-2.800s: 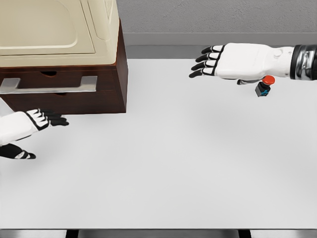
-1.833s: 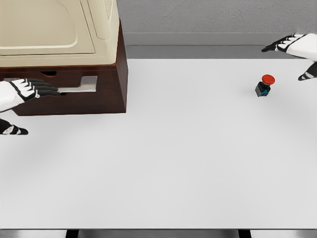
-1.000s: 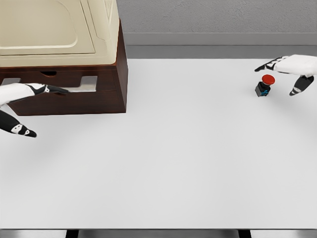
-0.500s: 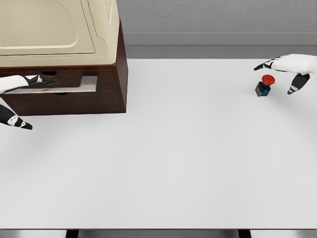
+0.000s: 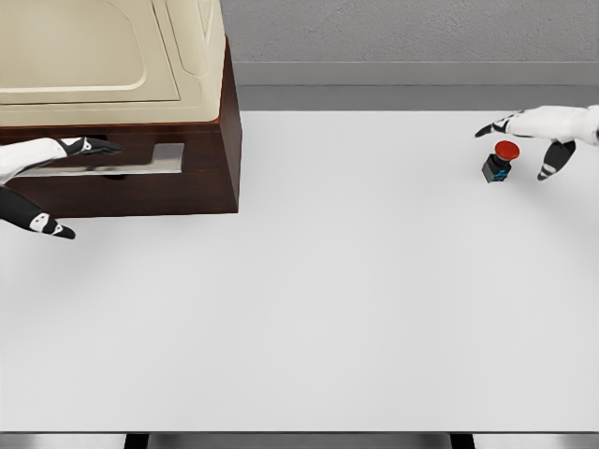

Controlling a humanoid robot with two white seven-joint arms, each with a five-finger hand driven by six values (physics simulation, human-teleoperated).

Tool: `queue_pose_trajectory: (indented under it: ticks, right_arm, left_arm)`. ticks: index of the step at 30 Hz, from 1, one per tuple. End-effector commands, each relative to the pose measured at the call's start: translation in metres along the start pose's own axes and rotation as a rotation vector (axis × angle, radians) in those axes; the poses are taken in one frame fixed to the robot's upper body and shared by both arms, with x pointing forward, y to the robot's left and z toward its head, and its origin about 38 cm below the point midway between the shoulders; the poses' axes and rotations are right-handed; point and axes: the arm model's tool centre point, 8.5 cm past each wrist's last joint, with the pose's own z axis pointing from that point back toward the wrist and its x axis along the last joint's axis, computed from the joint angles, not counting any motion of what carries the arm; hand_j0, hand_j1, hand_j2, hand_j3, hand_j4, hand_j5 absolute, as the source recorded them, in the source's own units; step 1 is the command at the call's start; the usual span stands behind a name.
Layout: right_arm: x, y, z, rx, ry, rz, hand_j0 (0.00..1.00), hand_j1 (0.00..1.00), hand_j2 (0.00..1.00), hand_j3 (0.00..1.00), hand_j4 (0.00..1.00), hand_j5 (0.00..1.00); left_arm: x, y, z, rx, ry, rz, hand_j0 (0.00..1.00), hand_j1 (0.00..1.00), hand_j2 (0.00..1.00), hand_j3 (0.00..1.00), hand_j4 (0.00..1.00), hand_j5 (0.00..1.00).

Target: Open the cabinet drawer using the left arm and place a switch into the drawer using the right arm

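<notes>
1. head view, left side: the left robot hand [image 5: 42, 178] sits at the front of the brown cabinet [image 5: 201, 173], its fingers [image 5: 89, 146] spread along the top of the silver drawer handle [image 5: 140, 161] and its thumb hanging below and apart. the fingers are apart, not clamped on the bar. a second ago they lay lower, level with the handle; now they have risen just above it. the drawer [image 5: 122, 182] front looks flush with the cabinet, so it reads as not yet open.

2. head view, right side: the right robot hand [image 5: 543, 131] hovers at the far right edge, fingers apart, straddling the switch [image 5: 500, 161] without clearly touching it. over the last second it has drifted slightly leftward, its pose barely altered. the switch, red cap on a dark base, stands upright on the white bench [image 5: 328, 299], well apart from the cabinet, and has not moved.

3. meaning for the task: both hands are staged, but neither has a grip; the pull on the handle probably comes first, and the switch waits.
</notes>
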Motion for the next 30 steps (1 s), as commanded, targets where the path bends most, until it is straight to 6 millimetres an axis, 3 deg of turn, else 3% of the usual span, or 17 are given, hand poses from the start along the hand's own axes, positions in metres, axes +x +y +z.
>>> queue_pose_trajectory:
  ticks: [1,25,30]
  right_arm:
    - [0.001,0.001,-0.001,-0.001,-0.002,-0.006,1.00,1.00,1.00,1.00,1.00,1.00]
    - [0.004,-0.002,-0.010,0.019,0.002,0.002,1.00,1.00,1.00,1.00,1.00,1.00]
    - [0.005,-0.002,-0.011,0.019,0.000,0.002,1.00,1.00,1.00,1.00,1.00,1.00]
  left_arm:
    - [0.000,-0.002,-0.003,0.000,-0.003,0.005,0.99,0.99,0.99,0.99,0.99,0.99]
    - [-0.016,-0.014,-0.019,-0.010,0.060,0.012,0.98,0.98,0.98,0.98,0.98,0.98]
    - [-0.015,-0.015,-0.021,-0.011,0.056,0.016,0.76,0.76,0.76,0.76,0.76,0.76]
